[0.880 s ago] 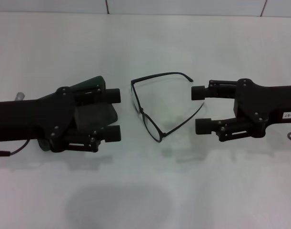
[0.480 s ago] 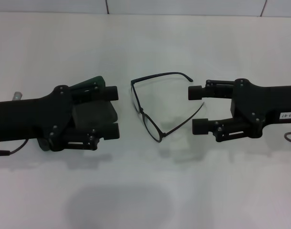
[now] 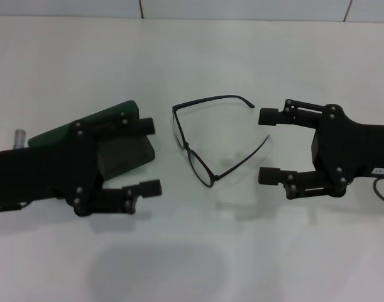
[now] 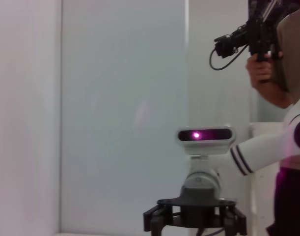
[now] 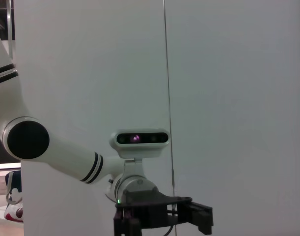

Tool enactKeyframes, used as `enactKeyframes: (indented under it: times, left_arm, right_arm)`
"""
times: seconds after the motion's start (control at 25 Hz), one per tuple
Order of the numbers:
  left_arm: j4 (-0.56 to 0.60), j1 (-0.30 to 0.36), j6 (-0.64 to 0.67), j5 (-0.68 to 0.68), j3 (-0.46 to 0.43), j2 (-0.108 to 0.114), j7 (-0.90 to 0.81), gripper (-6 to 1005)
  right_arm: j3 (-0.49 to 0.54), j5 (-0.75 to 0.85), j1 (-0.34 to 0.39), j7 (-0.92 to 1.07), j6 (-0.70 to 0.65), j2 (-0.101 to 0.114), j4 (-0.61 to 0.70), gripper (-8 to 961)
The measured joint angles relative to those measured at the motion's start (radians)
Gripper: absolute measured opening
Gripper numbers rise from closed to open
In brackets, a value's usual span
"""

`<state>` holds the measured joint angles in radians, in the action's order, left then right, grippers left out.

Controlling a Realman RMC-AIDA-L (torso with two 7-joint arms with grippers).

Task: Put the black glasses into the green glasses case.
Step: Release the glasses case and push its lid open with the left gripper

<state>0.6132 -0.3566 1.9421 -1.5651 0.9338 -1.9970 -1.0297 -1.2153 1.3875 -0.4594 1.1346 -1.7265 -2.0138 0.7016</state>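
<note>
Closing in, my right tool [image 3: 268,146] wide beside the glasses [image 3: 204,141]: pinch one temple squarely; left tool [image 3: 149,157] wide over case [image 3: 85,123].

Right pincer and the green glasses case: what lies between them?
In the head view, only the black glasses lie on the table between the right pincer and the green glasses case; the left pincer straddles the case.
</note>
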Motion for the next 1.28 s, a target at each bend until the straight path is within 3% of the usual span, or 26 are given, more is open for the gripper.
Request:
enactKeyframes:
  times: [0.68, 0.84, 1.08, 1.28]
  left_arm:
    - [-0.006, -0.003, -0.017, 0.001, -0.028, -0.003, 0.018, 855]
    - [0.016, -0.016, -0.018, 0.013, -0.055, -0.004, -0.047, 853]
    - [0.201, -0.052, -0.026, 0.011, -0.103, -0.007, -0.282, 852]
    - [0.526, -0.067, -0.133, -0.042, -0.12, -0.009, -0.62, 850]
  right_arm:
    - [0.01, -0.001, -0.01, 0.005, 0.005, -0.002, -0.001, 853]
    - [0.06, -0.002, -0.006, 0.004, 0.007, -0.002, -0.008, 853]
    - [0.151, -0.002, 0.009, 0.004, -0.024, 0.004, -0.037, 853]
    - [0.188, -0.002, 0.041, 0.004, -0.033, 0.004, -0.042, 853]
